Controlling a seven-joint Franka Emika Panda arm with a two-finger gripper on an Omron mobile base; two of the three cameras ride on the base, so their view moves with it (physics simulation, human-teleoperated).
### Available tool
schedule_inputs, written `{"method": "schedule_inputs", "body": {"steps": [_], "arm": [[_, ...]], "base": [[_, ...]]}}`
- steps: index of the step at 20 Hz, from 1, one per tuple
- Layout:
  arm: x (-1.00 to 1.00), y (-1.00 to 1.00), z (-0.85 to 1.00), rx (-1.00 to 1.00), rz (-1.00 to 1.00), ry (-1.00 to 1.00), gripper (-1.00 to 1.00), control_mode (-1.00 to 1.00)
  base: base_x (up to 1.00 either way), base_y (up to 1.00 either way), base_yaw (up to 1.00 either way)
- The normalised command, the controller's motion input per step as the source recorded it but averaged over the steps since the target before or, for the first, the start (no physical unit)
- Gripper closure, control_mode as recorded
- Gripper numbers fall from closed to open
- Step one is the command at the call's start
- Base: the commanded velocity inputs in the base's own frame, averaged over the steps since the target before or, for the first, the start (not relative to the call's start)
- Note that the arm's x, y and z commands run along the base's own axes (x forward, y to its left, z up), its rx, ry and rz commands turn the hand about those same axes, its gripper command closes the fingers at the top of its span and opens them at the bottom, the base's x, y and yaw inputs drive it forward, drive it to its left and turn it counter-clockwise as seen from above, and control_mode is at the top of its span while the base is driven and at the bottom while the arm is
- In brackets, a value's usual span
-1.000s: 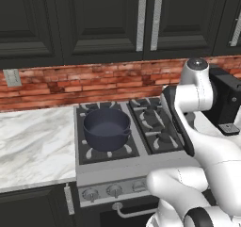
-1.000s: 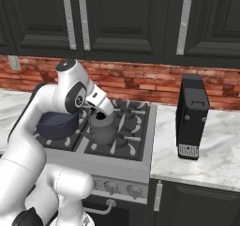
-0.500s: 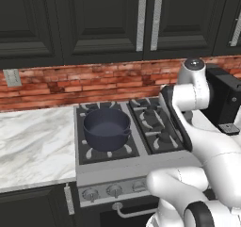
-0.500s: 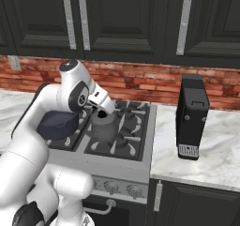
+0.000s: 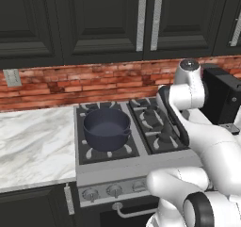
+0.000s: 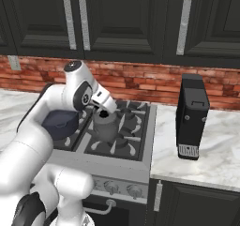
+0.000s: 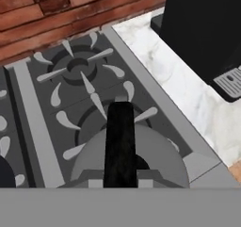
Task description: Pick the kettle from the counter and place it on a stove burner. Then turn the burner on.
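Note:
The small dark-grey kettle (image 6: 107,125) hangs low over the front right stove burner (image 6: 118,146) of the steel stove; whether it touches the grate I cannot tell. My gripper (image 6: 105,111) is shut on its thin black handle (image 7: 120,143), which runs straight up the hand view over the grey kettle body (image 7: 157,158). The rear right burner (image 7: 77,65) lies beyond it. The white marble counter (image 6: 213,150) stretches to the right of the stove and to its left (image 5: 33,141). In the left base view my own arm hides the kettle.
A large dark-blue two-handled pot (image 5: 107,127) sits on the front left burner. A black coffee machine (image 6: 192,117) stands on the counter right of the stove, close to the kettle's side. Burner knobs (image 5: 113,190) line the stove front. Brick wall and dark cabinets stand behind.
The arm has carried the kettle slightly to the right over the stove's right side; the gripper stays shut on the handle.

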Motion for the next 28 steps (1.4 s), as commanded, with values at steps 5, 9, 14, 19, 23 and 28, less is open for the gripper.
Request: {"method": "schedule_inputs", "body": {"steps": [5, 9, 14, 19, 23, 28], "arm": [[0.05, -0.02, -0.35, 0.0, 0.0, 0.0, 1.0, -1.0], [0.21, -0.09, -0.22, 0.0, 0.0, 0.0, 1.0, -1.0], [0.3, -0.19, -0.07, 0.0, 0.0, 0.0, 1.0, -1.0], [0.32, -0.24, -0.01, 0.0, 0.0, 0.0, 1.0, -1.0], [0.28, -0.14, -0.04, 0.0, 0.0, 0.0, 1.0, -1.0], [0.21, -0.02, -0.12, 0.01, 0.0, 0.0, 1.0, -1.0]], "base": [[0.0, 0.0, 0.0], [0.0, 0.0, 0.0], [0.0, 0.0, 0.0], [0.0, 0.0, 0.0], [0.0, 0.0, 0.0], [0.0, 0.0, 0.0]]}}
